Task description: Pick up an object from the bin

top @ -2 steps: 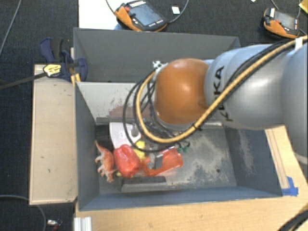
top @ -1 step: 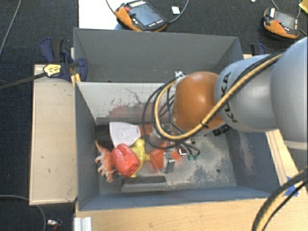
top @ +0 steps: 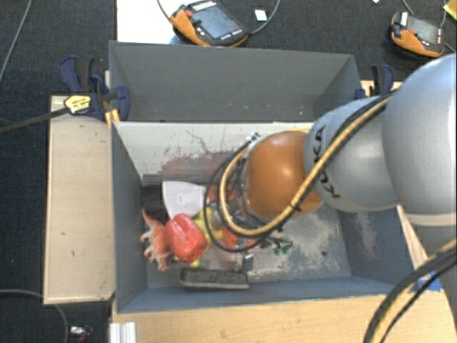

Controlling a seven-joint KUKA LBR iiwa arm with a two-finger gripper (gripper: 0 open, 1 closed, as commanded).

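Observation:
My gripper (top: 245, 259) pokes out low from under the arm's orange cover, at the front middle of the bin, and most of it is hidden. Just left of it lies a red pepper-shaped toy (top: 187, 239). A yellow thing (top: 208, 226) and an orange-red thing (top: 227, 239) sit between that toy and the gripper, partly covered by cables. Along the front wall, right below the gripper, lies a dark flat oblong thing (top: 214, 279). A small green thing (top: 283, 248) rests on the floor to its right.
An orange spiky toy animal (top: 153, 242) lies against the left wall, beside the red toy. A white folded thing (top: 181, 195) sits behind them. The arm and its cover hide the middle of the bin.

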